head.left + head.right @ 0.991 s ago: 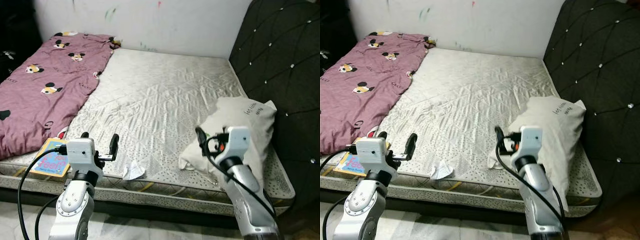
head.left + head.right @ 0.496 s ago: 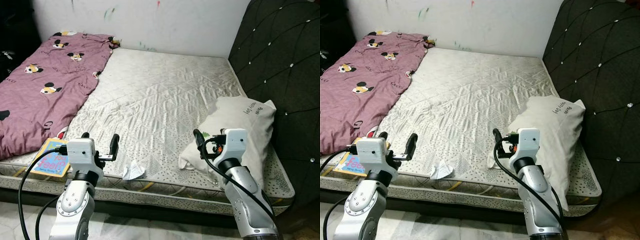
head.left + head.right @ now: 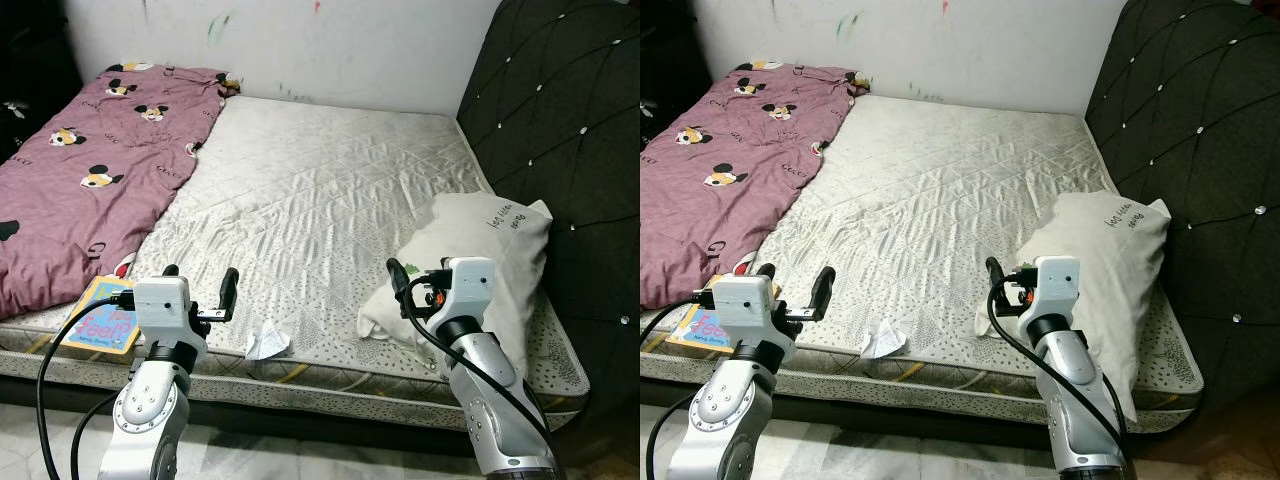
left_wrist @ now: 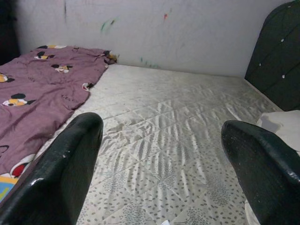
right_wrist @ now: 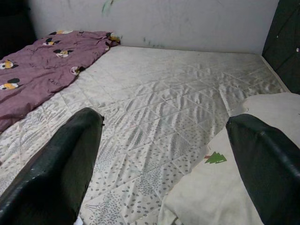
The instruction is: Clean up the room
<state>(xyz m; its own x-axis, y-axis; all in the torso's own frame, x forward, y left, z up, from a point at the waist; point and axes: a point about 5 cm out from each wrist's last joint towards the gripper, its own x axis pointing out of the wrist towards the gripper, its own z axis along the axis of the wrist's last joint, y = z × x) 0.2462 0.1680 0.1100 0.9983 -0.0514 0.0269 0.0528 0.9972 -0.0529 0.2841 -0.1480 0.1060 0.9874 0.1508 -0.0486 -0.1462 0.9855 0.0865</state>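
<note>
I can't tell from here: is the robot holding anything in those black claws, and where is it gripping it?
Nothing is held. The left gripper and the right gripper both hang open above the mattress edge.

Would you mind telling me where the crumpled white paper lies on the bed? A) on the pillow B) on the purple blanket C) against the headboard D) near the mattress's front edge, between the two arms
D: the crumpled paper sits on the mattress near its front edge, between the left gripper and right gripper.
</note>
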